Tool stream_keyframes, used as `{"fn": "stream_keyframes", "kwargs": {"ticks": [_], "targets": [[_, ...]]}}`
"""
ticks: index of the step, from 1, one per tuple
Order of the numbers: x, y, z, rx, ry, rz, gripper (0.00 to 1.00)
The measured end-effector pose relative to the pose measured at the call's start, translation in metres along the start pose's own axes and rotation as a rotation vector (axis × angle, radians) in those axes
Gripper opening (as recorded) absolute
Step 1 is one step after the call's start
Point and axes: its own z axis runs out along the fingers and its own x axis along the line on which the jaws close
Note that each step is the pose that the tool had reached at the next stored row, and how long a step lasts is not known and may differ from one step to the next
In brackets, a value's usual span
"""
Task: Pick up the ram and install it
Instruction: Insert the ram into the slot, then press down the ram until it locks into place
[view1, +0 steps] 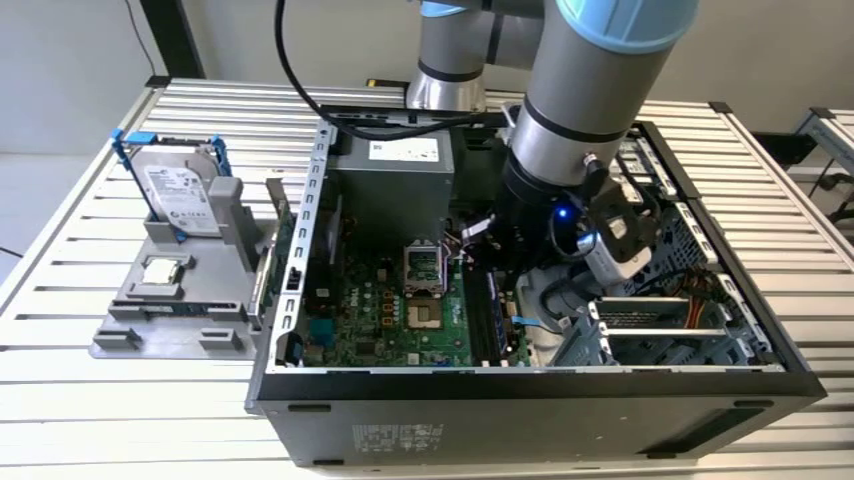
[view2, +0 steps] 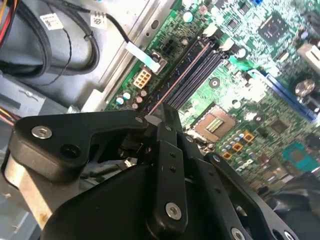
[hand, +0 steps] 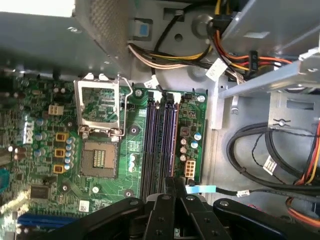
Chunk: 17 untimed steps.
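Black two-fingered claw (hand: 175, 186) closed, empty, poised above long dark memory slots (hand: 159, 145) on green motherboard (hand: 45, 150); ram stick seated there.

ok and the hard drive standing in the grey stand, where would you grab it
Probably by its free upper half, coming down from above and pinching the two broad flat faces. The hard drive stands upright on edge, its lower end sunk in the grey stand.
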Motion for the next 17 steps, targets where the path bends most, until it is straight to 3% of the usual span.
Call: {"fn": "stream_keyframes", "kwargs": {"ticks": [6,10,13,17], "targets": [[0.0,0.0,-0.0009,-0.0001,0.0034,-0.108,0.0],[0.0,0.0002,-0.001,-0.0027,0.0108,-0.166,0.0],[0.0,0.0004,-0.0011,-0.0122,0.0164,-0.201,0.0],[-0.0001,0.0004,-0.001,-0.021,0.0168,-0.258,0.0]]}}
